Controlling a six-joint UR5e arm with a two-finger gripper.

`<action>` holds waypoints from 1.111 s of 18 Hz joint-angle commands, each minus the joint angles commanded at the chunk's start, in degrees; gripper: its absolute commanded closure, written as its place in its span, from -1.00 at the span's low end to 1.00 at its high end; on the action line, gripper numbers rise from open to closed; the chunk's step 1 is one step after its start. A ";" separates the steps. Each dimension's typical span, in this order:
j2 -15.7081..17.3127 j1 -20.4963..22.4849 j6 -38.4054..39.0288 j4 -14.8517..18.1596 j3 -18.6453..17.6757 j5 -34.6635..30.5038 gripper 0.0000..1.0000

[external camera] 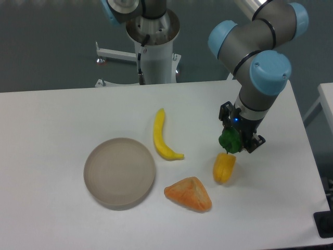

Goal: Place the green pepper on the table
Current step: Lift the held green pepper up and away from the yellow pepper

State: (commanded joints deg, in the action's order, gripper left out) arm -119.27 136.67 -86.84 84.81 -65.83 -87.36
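The green pepper (pixel 228 140) is small, glossy and dark green. It hangs between the black fingers of my gripper (pixel 232 142), which is shut on it. The pepper is held well above the white table (pixel 47 130), right of centre. Directly below and in front of it lies the yellow pepper (pixel 223 167). The gripper's fingertips are partly hidden by the green pepper.
A yellow banana (pixel 162 136) lies at the table's middle. A round grey-beige plate (pixel 119 172) sits at the front left. An orange wedge-shaped piece of food (pixel 189 194) lies in front of the banana. The robot's base (pixel 154 52) stands at the back edge.
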 joint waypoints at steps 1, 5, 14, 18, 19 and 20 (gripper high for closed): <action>0.00 0.00 -0.35 -0.09 -0.09 -0.09 0.83; -0.79 -0.09 -0.78 -0.53 -0.26 -0.17 0.82; 0.97 4.56 -17.64 -9.49 -11.95 -0.53 0.81; 0.97 6.06 -24.15 -10.45 -14.50 -0.79 0.80; 0.88 6.50 -25.82 -11.42 -15.55 -0.97 0.80; 0.88 7.37 -27.67 -12.47 -16.51 -1.05 0.78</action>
State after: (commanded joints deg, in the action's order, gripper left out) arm -118.39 144.04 -114.50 72.34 -82.34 -88.42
